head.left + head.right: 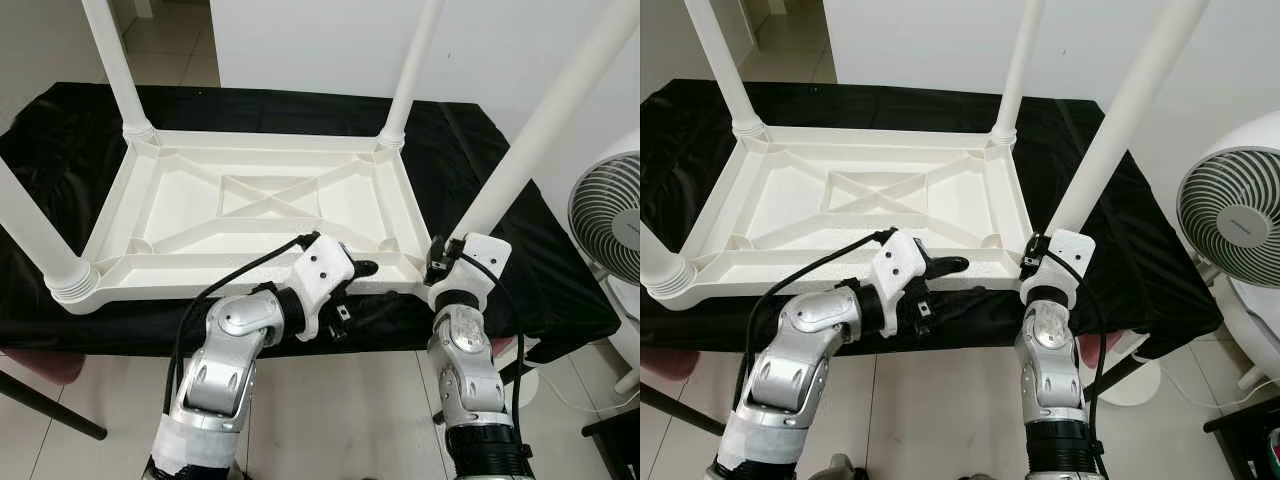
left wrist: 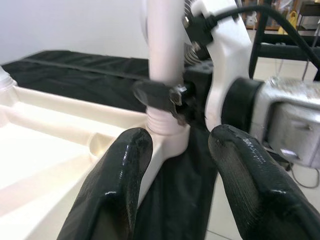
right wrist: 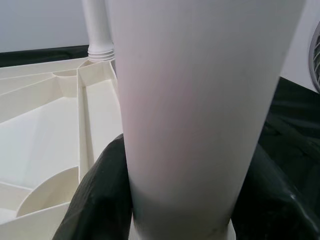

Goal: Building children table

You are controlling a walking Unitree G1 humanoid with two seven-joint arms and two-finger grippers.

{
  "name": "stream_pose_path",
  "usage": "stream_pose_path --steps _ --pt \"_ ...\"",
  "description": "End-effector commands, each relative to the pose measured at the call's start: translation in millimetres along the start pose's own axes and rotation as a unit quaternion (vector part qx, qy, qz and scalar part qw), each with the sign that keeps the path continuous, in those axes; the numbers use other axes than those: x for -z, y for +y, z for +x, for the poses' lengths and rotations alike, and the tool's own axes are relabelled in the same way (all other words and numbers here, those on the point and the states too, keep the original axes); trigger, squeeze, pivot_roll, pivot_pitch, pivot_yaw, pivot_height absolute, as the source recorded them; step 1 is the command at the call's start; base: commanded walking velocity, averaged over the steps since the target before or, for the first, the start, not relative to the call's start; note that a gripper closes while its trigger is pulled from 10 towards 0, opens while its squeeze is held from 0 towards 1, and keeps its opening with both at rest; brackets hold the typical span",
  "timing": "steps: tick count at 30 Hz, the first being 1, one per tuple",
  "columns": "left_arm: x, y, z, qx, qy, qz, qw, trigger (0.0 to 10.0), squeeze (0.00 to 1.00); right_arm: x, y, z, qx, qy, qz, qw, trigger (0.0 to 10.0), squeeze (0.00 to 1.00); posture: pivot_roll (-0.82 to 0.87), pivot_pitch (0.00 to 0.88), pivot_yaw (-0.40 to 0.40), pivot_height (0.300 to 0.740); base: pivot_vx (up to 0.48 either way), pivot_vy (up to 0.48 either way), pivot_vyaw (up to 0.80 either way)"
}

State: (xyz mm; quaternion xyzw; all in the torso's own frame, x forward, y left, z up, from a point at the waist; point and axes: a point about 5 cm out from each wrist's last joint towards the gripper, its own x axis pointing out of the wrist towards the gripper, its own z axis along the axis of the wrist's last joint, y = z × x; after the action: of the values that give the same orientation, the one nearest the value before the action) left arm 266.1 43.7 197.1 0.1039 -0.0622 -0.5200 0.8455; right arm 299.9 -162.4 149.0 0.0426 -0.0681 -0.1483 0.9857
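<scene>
R gripper (image 1: 1040, 262) clamped on table leg (image 1: 1120, 120); L gripper (image 2: 175, 165) fingers apart by tabletop (image 1: 250, 205).

Upturned white table (image 1: 855, 205), right end effector (image 1: 1037, 262) gripping near leg (image 1: 1120, 125)

your right gripper (image 2: 165, 95) sits lower right, clamped shut; left gripper (image 1: 352, 285) lower centre, fingers (image 2: 112, 185) spread.

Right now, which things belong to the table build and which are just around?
Job: upturned white tabletop; near-right leg clamped by the right gripper; three other legs; left gripper, open beside it.
Around: black cloth; white fan.
</scene>
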Motion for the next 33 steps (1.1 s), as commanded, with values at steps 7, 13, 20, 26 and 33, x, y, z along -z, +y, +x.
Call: stream_pose_path --steps 7,13,20,26,33 --pt "2 16.6 -0.9 -0.135 0.009 -0.010 0.991 10.0 0.00 3 -5.5 4.7 -0.059 0.011 0.001 0.998 10.0 1.00 0.07 0.061 -0.039 0.740 0.000 0.000 0.00" --pt "2 17.0 -1.1 -0.136 0.011 -0.009 0.991 10.0 0.00 -10 -21.6 14.3 -0.130 -0.009 -0.014 0.991 10.0 1.00 0.08 0.057 -0.037 0.740 0.000 0.000 0.00" --pt "8 11.2 -2.1 -0.126 0.019 -0.015 0.992 10.0 0.00 -16 -25.0 16.4 -0.295 0.002 -0.055 0.954 10.0 0.00 0.08 0.055 -0.039 0.740 0.000 0.000 0.00" --pt "14 2.3 -3.6 -0.104 0.031 -0.011 0.994 10.0 0.00 -14 -20.5 16.2 -0.399 0.017 -0.057 0.915 10.0 0.00 0.09 0.050 -0.046 0.740 0.000 0.000 0.00" --pt "16 1.2 -5.7 -0.096 0.040 -0.002 0.995 10.0 0.00 -12 -27.6 25.5 -0.431 0.020 -0.088 0.898 10.0 0.00 0.11 0.044 -0.036 0.740 0.000 0.000 0.00"
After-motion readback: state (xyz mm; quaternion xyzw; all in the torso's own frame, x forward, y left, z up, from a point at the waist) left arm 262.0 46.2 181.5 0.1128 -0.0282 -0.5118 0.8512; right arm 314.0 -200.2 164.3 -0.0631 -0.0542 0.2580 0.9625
